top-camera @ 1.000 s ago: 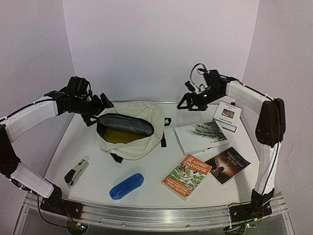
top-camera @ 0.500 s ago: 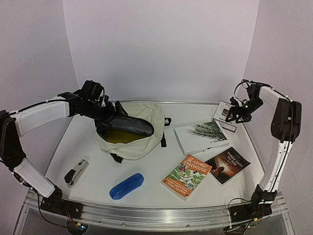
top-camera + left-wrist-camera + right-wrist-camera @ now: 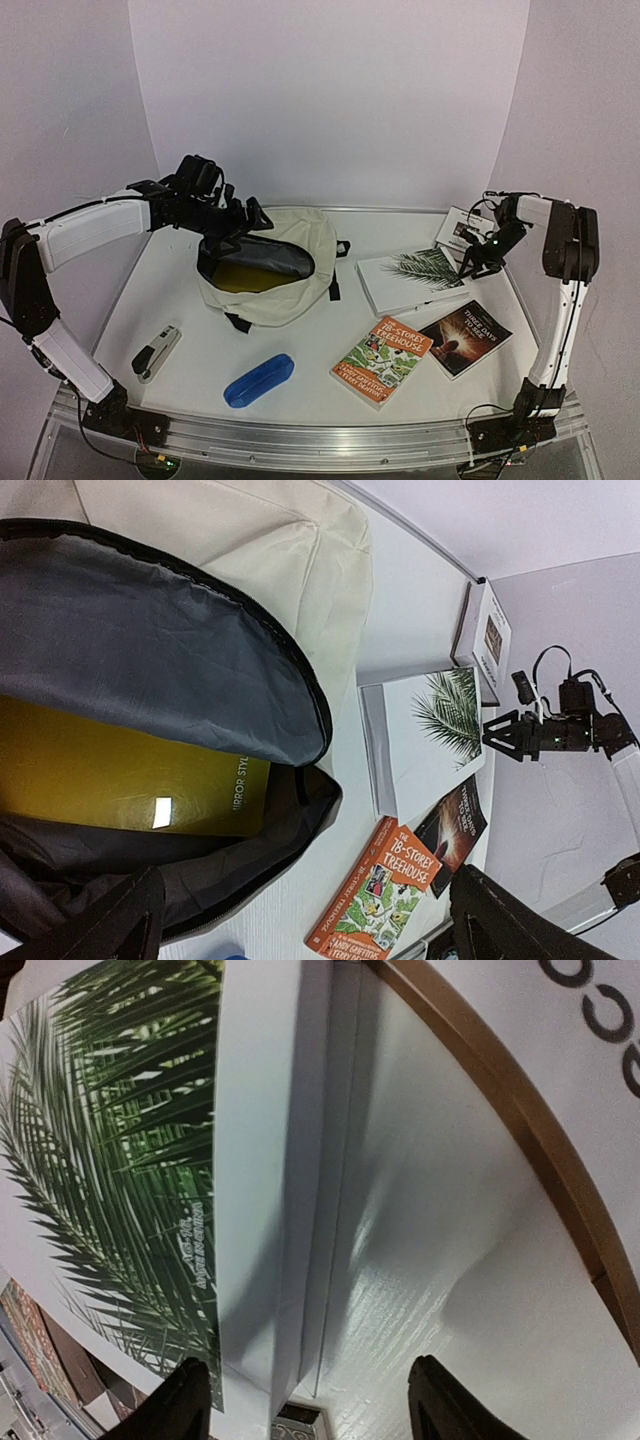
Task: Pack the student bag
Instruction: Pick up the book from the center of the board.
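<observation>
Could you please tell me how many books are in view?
5: a yellow book inside the student bag; the palm-leaf book, white book, orange Treehouse book and dark book on the table to its right. Others may be hidden inside.

I count one student bag (image 3: 290, 240). Five books: a palm-leaf book (image 3: 412, 280), a white book, an orange book (image 3: 382, 360) and a dark book (image 3: 466, 337) towards the tabletop's (image 3: 170, 290) right edge, and a yellow book (image 3: 240, 277) inside the bag. One stapler (image 3: 157, 352), one blue pencil case (image 3: 259, 380).
</observation>
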You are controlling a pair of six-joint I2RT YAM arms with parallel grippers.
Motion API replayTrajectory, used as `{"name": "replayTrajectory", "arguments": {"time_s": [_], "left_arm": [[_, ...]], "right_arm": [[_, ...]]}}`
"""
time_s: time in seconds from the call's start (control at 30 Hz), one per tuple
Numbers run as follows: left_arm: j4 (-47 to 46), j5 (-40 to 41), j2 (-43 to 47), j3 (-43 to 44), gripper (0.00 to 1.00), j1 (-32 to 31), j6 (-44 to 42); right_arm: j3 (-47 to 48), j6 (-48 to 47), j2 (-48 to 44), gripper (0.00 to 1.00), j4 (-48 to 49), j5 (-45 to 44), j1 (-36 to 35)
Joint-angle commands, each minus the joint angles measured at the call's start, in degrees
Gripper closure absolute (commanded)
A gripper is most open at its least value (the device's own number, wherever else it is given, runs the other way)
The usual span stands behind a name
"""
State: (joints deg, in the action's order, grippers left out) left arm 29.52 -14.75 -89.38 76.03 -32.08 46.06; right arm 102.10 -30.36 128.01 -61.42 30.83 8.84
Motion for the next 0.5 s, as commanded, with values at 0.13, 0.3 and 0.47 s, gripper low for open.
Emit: {"name": "replayTrajectory", "arguments": {"time_s": [0.13, 0.3, 0.47], "left_arm": [[-1.14, 1.87, 0.41, 1.75, 0.01, -0.09, -0.03], [-0.95, 2.39, 0.42, 2.0, 0.01, -0.07, -0.07], [-0.42, 2.28, 0.52, 2.84, 0.01, -0.09, -1.0]], "right_arm": [[2.12, 0.65, 3.83, 0.54, -4.26, 9.4, -0.32], [3.65, 1.03, 4.44, 0.8, -5.49, 11.17, -0.32], [7.2, 0.64, 2.25, 1.0, -7.64, 12.42, -0.32]]}}
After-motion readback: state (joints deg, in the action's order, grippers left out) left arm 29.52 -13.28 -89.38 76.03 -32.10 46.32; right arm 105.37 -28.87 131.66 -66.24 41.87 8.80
